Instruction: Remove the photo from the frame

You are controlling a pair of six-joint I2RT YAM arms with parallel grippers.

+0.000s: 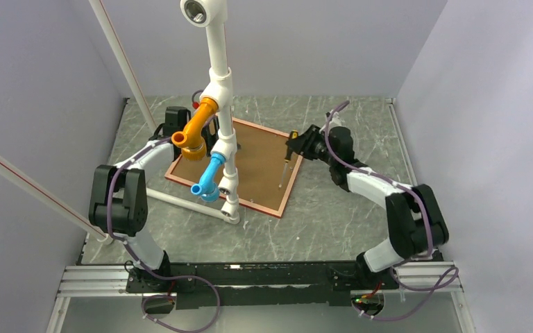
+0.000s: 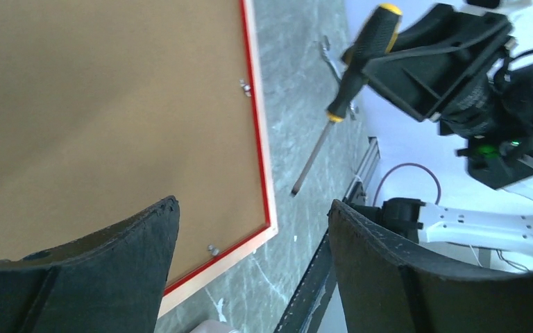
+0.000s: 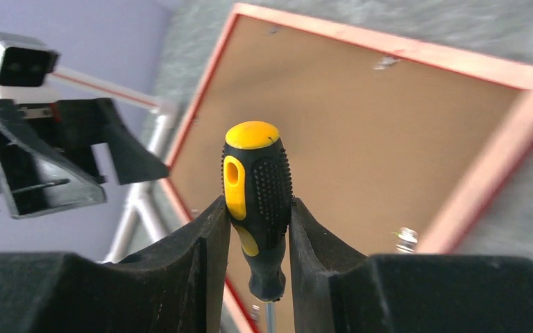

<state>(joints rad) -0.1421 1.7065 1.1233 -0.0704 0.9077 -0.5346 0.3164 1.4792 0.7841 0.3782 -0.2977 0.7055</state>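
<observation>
Finds the frame (image 2: 259,139) flat on the table (image 1: 333,215) near its middle, back upward, with the backing board (image 1: 264,173) set inside its rim. Places the pipe stand (image 1: 218,69) toward the left, its foot at the frame's near edge and its upright rising in front of the board. Puts the left gripper (image 2: 253,202) over the frame's far left side and the right gripper (image 3: 257,215) over the right edge, with the screwdriver (image 3: 257,187) between its fingers, shaft pointing down toward the board.
</observation>
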